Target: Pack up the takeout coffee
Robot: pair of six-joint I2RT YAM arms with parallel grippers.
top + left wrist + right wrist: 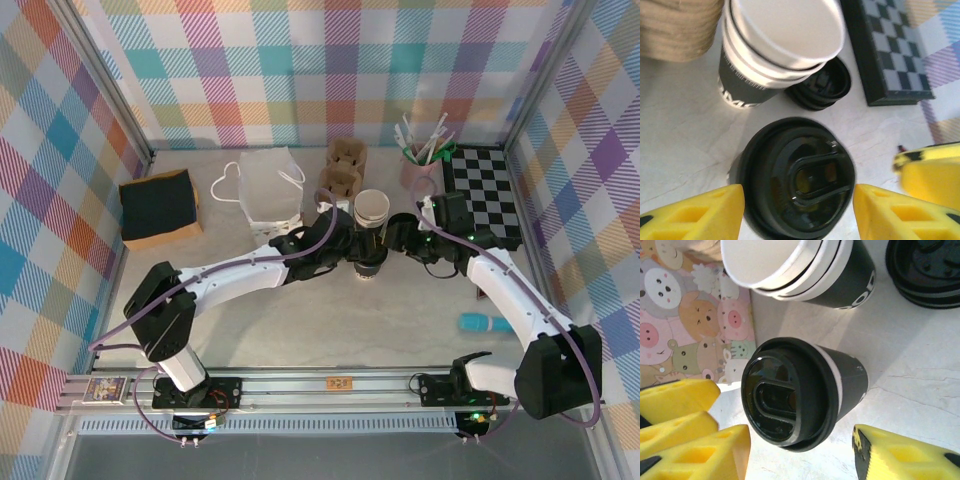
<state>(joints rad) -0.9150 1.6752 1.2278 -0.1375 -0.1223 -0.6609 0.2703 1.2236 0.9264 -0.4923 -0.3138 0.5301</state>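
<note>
The takeout coffee (368, 262), a dark paper cup with a white band under its round black lid, stands upright at mid-table. In the left wrist view its lid (797, 180) sits between my left gripper's (798, 192) yellow fingers (700, 212), which do not touch it yet. From the left, the left gripper (350, 258) reaches it. The right gripper (392, 250) comes in from the right. In the right wrist view the cup (800, 392) stands just beyond my right gripper (801, 440), whose fingers (900, 455) stand apart from it, open.
A stack of lidless white cups (371, 207) stands right behind the coffee, with loose black lids (822, 85) beside it. Further back are a white bag (268, 185), brown cup carriers (345, 165) and a checkerboard (482, 190). A teal object (485, 323) lies at the right.
</note>
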